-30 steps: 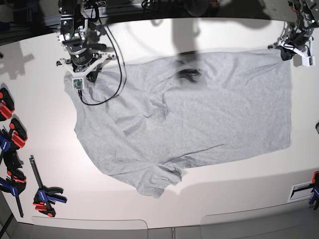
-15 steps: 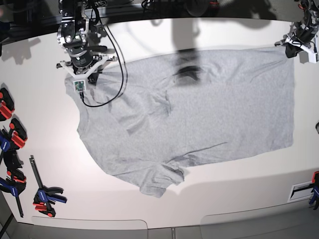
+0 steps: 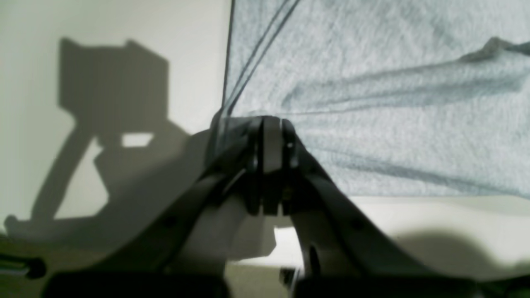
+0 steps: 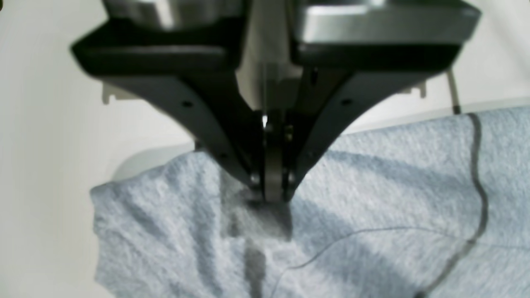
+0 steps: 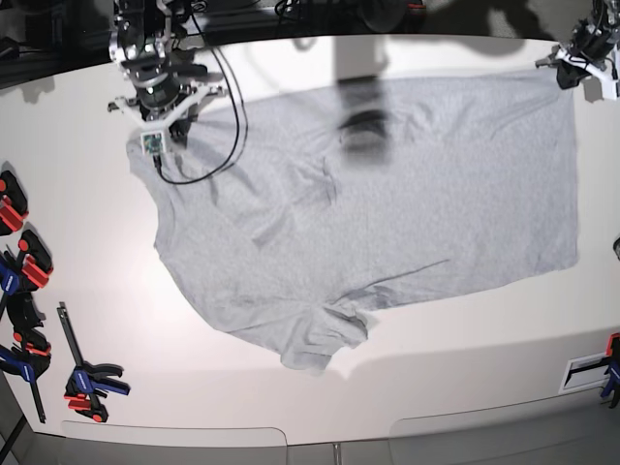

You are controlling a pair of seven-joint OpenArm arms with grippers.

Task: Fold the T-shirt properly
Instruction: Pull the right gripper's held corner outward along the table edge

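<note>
Two tools pinch the shirt (image 5: 387, 203) at opposite far corners: the left tool (image 3: 267, 128) is clenched on a hem corner, the right tool (image 4: 271, 194) on cloth below its tips, likely to drag it flat over the worktop (image 5: 465, 368) before folding.

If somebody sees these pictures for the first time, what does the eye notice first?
A large grey T-shirt spread over the white table, one sleeve crumpled at its near edge. Each far corner is pinched by a shut hand: the right hand and the left hand. Red and blue clamps lie along the table's side.
</note>
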